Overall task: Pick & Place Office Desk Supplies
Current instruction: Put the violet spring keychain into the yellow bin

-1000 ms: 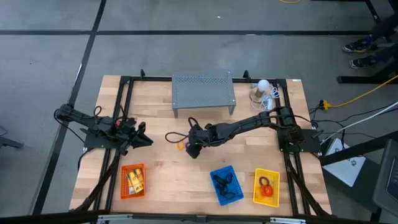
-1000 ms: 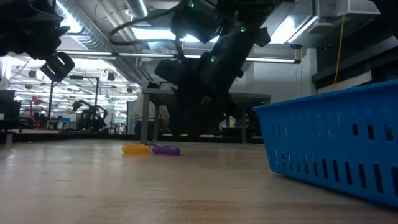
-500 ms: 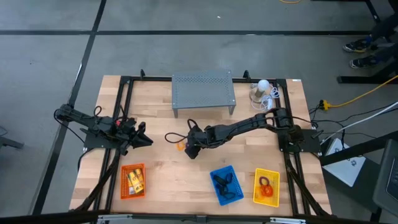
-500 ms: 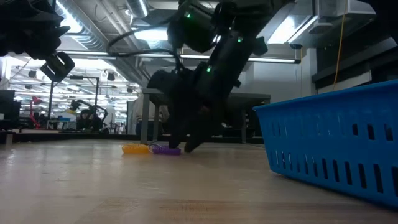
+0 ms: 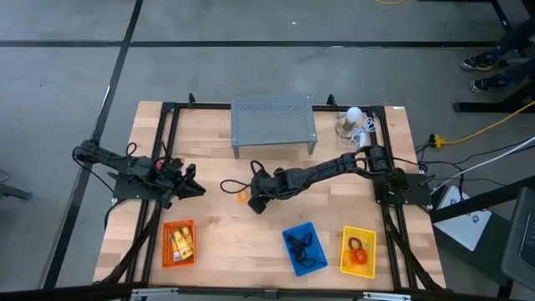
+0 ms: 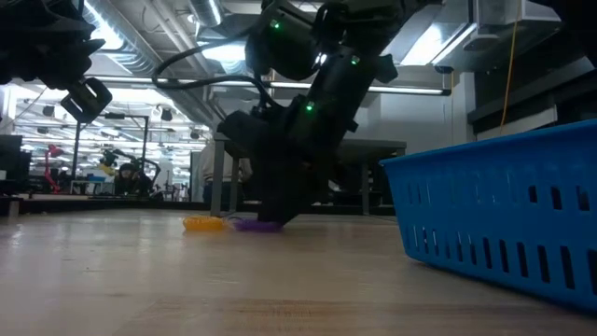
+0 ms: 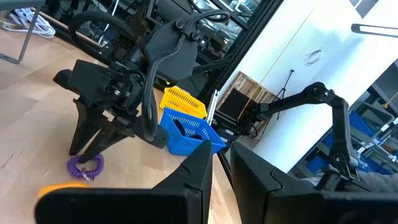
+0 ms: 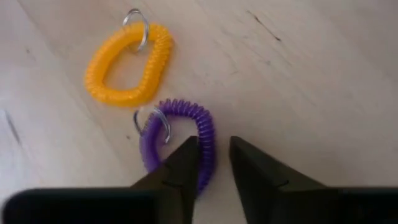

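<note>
A purple coil loop (image 8: pixel 182 107) with a small metal ring lies flat on the wooden table, an orange coil loop (image 8: pixel 99 83) just beside it. My right gripper (image 8: pixel 214 146) stands over the purple loop near the table's middle (image 5: pixel 253 199), slanting down, closing on it. In the low view its fingers meet the table at the purple loop (image 6: pixel 250 224), with the orange loop (image 6: pixel 203 223) next to it. My left gripper (image 5: pixel 199 189) waits shut and level at the table's left, holding nothing. My right gripper has one side of the purple loop's coil (image 8: pixel 208 134) between its two fingers, one finger (image 8: pixel 183 158) inside the loop and the other outside. The fingers come from above, slanting down, and cross the coil strand. The loop lies flat on the table.
Along the near edge stand an orange basket (image 5: pixel 178 243) with yellow packets, a blue basket (image 5: pixel 303 248) with black pieces and a yellow basket (image 5: pixel 358 252) with loops. A grey perforated shelf (image 5: pixel 273 124) and a white bulb (image 5: pixel 354 115) stand at the far side.
My right gripper has sunk toward the table onto the purple loop, and its fingers have drawn together around the loop's strand. Both loops lie where they were.
</note>
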